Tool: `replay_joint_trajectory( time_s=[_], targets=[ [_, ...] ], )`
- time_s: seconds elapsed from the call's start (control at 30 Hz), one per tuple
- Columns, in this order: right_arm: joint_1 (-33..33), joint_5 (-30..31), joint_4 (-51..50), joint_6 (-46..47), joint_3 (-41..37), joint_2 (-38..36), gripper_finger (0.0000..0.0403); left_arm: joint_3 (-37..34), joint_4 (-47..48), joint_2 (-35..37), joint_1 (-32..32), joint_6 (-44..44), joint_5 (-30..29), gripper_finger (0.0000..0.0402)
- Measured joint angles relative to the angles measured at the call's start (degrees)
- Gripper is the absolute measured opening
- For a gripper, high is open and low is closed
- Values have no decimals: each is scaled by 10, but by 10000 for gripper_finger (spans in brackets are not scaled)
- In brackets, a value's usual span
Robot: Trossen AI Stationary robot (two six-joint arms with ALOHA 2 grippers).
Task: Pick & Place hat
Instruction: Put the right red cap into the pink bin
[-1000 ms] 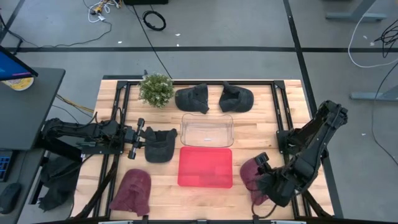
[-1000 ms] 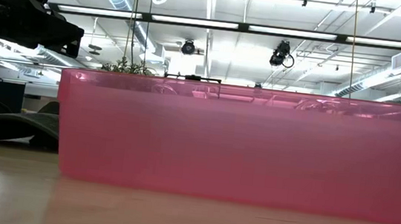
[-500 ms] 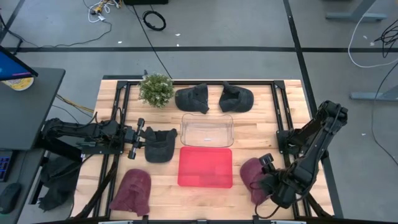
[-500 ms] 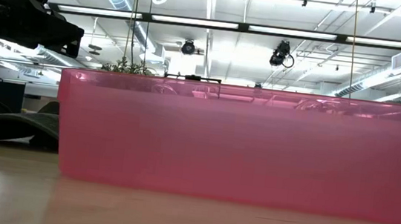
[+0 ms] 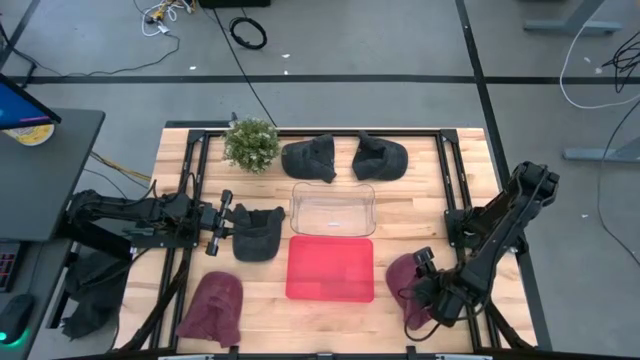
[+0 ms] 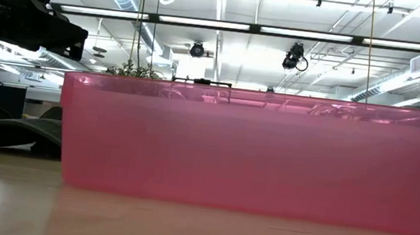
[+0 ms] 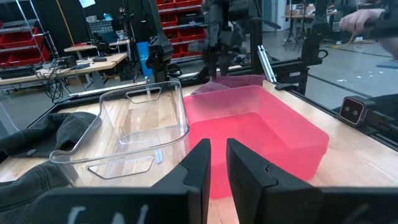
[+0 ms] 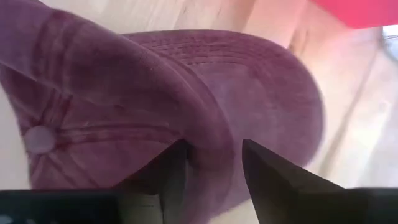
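Note:
A maroon hat [image 5: 403, 283] lies near the table's near right corner and fills the right wrist view [image 8: 155, 93]. My right gripper [image 5: 416, 298] [image 8: 214, 163] is down on this hat, part open. My left gripper [image 5: 222, 222] [image 7: 216, 163] is part open and empty and hovers level at the table's left, beside a dark hat [image 5: 256, 233] that lies flat on the wood. A second maroon hat [image 5: 213, 308] lies at the near left. The red bin [image 5: 330, 268] and the clear bin [image 5: 332, 208] sit mid-table. My right gripper has its two open fingers over a raised fold of the maroon hat's crown [image 8: 211, 134], close to where the brim [image 8: 273, 81] starts. It comes from above, slanting from the near right. The hat rests on the table.
Two more dark hats [image 5: 310, 159] [image 5: 382, 155] and a small potted plant [image 5: 251, 143] stand along the far edge. In the low view the red bin [image 6: 253, 153] blocks most of the table. Bare wood lies between the bins and the right arm's base.
My right gripper has come down to the maroon hat, shifting slightly sideways. The hat has stayed on the table.

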State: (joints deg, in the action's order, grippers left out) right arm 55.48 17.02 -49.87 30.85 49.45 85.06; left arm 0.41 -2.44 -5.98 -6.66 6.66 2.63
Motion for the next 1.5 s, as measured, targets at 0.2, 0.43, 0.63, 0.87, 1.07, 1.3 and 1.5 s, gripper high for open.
replay_joint_trajectory(
  time_s=[0.2,0.43,0.63,0.87,1.07,1.3,1.5],
  targets=[
    [0,9,109,2,-62,-2,160,0,0,0,0,0,0,55],
    [0,9,161,2,-78,-1,160,0,0,0,0,0,0,55],
    [0,4,206,2,-78,-1,160,0,0,0,0,0,0,55],
    [0,-5,301,2,-80,0,160,0,0,0,0,0,0,55],
    [0,-9,419,2,-80,1,160,0,0,0,0,0,0,55],
    [0,-15,468,-4,-80,1,160,0,0,0,0,0,0,55],
    [0,-27,472,7,-80,1,160,0,0,0,0,0,0,55]
  ],
)
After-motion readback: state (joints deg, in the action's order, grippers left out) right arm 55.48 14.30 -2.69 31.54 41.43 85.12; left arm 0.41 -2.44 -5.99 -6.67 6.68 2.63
